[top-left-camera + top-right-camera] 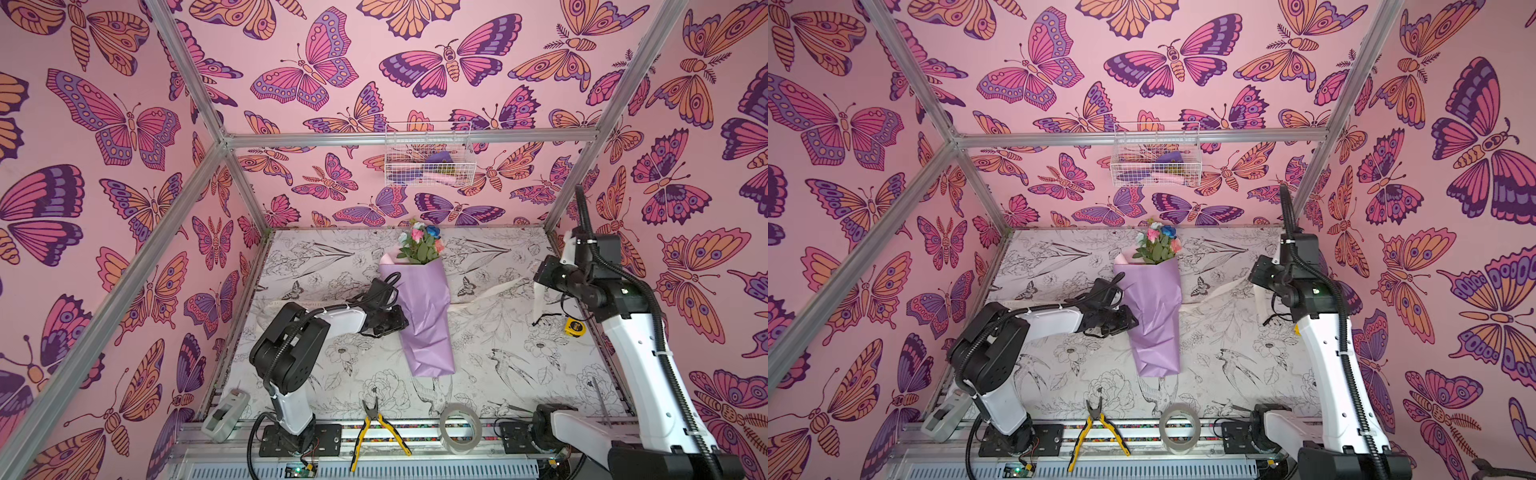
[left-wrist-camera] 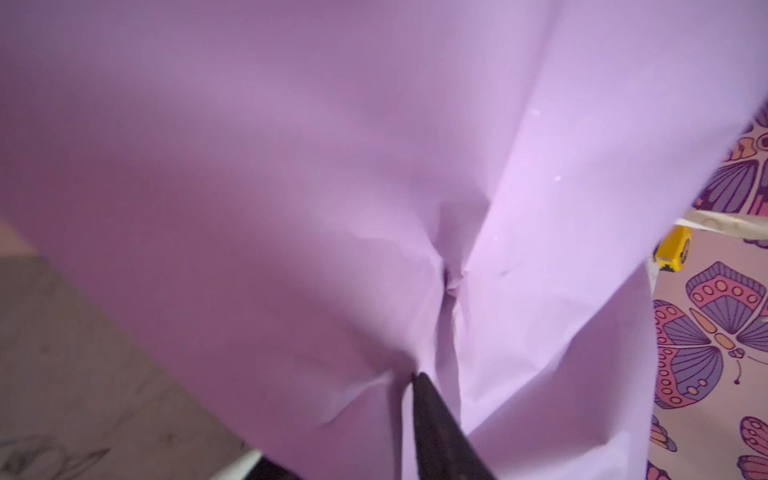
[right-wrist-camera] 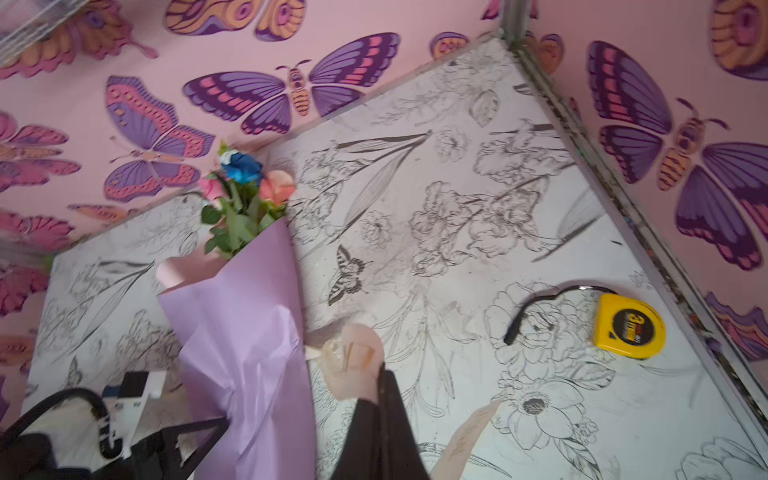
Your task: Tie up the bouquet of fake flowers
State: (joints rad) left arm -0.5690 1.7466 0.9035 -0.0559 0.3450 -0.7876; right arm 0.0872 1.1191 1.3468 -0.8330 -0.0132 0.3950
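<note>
The bouquet (image 1: 424,316) lies flat in the middle of the table (image 1: 519,374), narrow end toward us and the fake flowers (image 1: 419,241) spilling from the wide end near the back wall. We judge it light and soft. The lilac paper is thin, creases at a touch and slides easily on the printed surface, while the stems inside give the only stiffness. So we would take hold around the waist, where the stems bunch, and never at the loose collar or the flower heads. The left hand (image 1: 395,322) is pressed against the bouquet's left flank at mid-length. The left wrist view shows one dark finger dug into a puckered fold, but we cannot tell whether that hand is clamped on the paper or parted. The right hand (image 3: 381,368) is clenched on the cream ribbon (image 3: 355,353), holding it raised off the table far to the right of the bouquet. The ribbon is limp and probably slippery, so it seems likely to twist or slip free if tugged hard. A yellow tape measure (image 3: 629,326) and a black strap (image 3: 536,303) lie under the right arm's sweep and could snag the ribbon. The pliers (image 1: 376,424) and the roll of tape (image 1: 460,428) sit at the near edge, well apart from the work. The wire basket (image 1: 428,153) hangs high on the back wall, out of the way.
</note>
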